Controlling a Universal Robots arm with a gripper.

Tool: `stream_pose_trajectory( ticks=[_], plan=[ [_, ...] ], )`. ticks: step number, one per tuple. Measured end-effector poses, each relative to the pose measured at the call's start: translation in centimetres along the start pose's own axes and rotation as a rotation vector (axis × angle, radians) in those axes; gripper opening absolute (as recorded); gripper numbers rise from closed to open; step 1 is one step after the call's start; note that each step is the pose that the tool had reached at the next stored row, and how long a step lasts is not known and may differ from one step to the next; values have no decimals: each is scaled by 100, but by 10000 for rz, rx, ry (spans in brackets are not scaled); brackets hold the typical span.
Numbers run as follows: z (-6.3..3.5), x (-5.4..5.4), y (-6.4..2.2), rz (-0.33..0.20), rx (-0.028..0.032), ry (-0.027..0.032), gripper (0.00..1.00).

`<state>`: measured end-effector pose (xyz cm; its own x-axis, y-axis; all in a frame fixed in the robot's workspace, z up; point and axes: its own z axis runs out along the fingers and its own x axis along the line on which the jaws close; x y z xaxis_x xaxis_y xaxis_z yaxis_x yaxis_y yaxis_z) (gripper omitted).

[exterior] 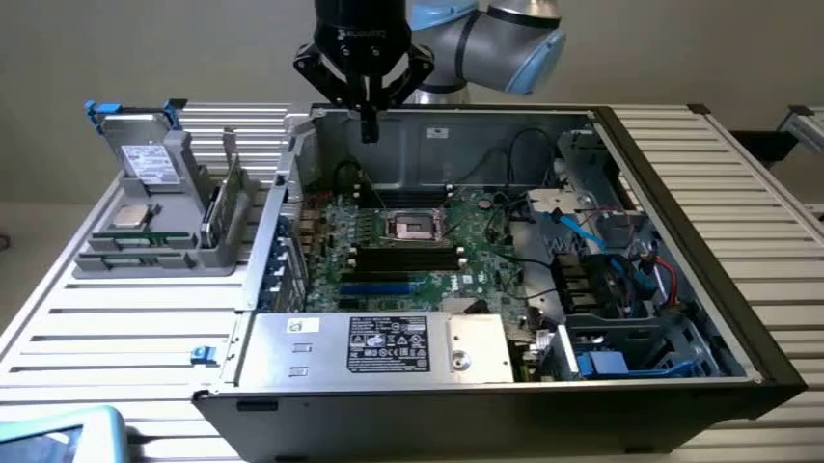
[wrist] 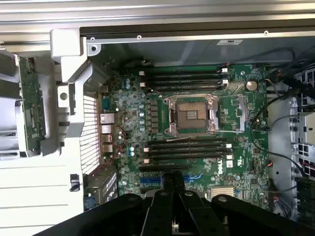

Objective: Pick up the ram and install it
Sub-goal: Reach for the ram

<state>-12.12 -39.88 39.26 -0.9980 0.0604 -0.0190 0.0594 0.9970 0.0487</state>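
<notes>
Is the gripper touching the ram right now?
Apart. The exterior view shows the gripper above the open case, the ram standing in its gray holder off to that view's left.

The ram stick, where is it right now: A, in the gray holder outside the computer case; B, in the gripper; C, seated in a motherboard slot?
A: the ram stands on edge in the gray holder beside the computer case, and the shut gripper holds nothing.

The open computer case [exterior: 451, 424] on the slatted table [exterior: 116, 328] is taken obliquely from above, at a distance, in the exterior view. The motherboard [wrist: 128, 128] is viewed close and straight down from behind the gripper [wrist: 173, 183]. The processor socket [exterior: 415, 227] is shared by both views.
</notes>
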Motion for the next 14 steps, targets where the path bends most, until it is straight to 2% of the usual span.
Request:
stream_pose_trajectory(
  ticks=[14],
  plan=[
    [0,4,0,-4,-1,0,11]
  ],
)
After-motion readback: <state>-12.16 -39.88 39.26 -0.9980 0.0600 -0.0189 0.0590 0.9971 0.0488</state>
